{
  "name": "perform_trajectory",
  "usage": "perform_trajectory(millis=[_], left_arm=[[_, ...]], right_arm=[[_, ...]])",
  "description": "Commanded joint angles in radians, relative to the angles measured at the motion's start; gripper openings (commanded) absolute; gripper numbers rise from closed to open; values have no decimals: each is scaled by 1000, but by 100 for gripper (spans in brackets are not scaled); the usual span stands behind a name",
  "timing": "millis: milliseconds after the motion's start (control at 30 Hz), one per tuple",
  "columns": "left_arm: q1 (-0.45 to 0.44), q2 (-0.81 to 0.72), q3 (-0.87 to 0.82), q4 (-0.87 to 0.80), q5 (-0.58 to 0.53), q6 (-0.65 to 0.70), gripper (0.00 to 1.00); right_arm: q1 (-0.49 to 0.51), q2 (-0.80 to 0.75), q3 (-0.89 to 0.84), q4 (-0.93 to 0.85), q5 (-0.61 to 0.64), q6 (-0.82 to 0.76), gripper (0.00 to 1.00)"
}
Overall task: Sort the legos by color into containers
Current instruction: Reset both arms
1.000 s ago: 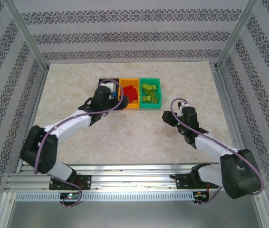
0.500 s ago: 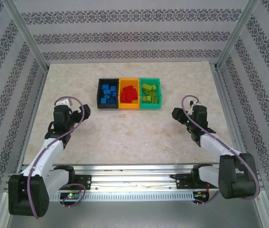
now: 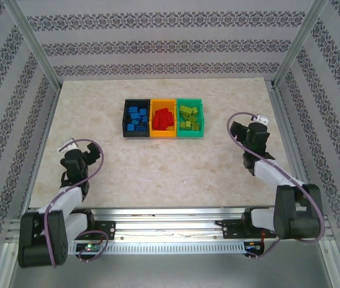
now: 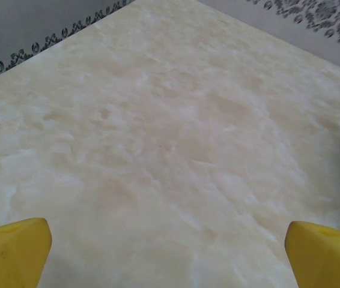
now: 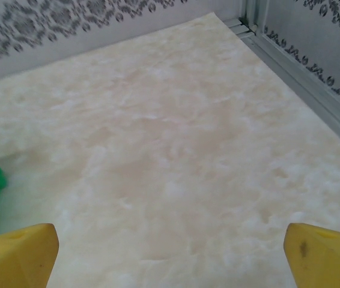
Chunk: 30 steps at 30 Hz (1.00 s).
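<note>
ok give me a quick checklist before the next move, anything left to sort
1. Blue legos in the black bin: ok.
2. Red legos in the orange bin: ok.
3. Yellow-green legos in the green bin: ok.
4. No wrong colour buried under a pile: cannot tell.
5. Table free of loose bricks: ok.
6. Left tool and right tool open, nothing between the fingers: ok.
</note>
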Motion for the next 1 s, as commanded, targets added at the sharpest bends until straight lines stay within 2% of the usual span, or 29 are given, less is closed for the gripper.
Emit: perform_trajectory(millis=[0, 33, 133, 267, 300, 367, 467, 500, 567, 600, 967], left_arm=[[12, 159, 2, 338, -6, 72, 100], [15, 226, 9, 423, 19, 88, 100], [16, 345, 25, 543, 104, 143, 100], [16, 355, 4, 592, 151, 158, 100], [15, 373, -2, 633, 177, 171, 100], [14, 420, -13, 709, 275, 209, 100], [9, 573, 22, 844, 409, 246, 99], [11, 550, 9, 820, 427, 257, 99], [6, 507, 26, 721, 355, 246, 99], [-2, 514, 29, 729, 344, 250, 99], [-2, 529, 12, 780, 333, 243, 99]], right_arm=[[-10, 33, -46, 178, 10, -138, 97], [-15, 36, -66, 212, -46, -153, 96], [-14, 65, -144, 380, -213, -215, 97], [-10, 247, -235, 707, -344, -255, 98], [-13, 260, -213, 695, -355, -248, 98], [-14, 209, -141, 487, -324, -253, 98], [-17, 236, -156, 562, -309, -233, 98], [-16, 226, -149, 530, -311, -239, 98], [-16, 222, -148, 524, -312, -241, 98], [-16, 227, -150, 535, -310, -241, 98], [-16, 224, -147, 523, -310, -241, 98]])
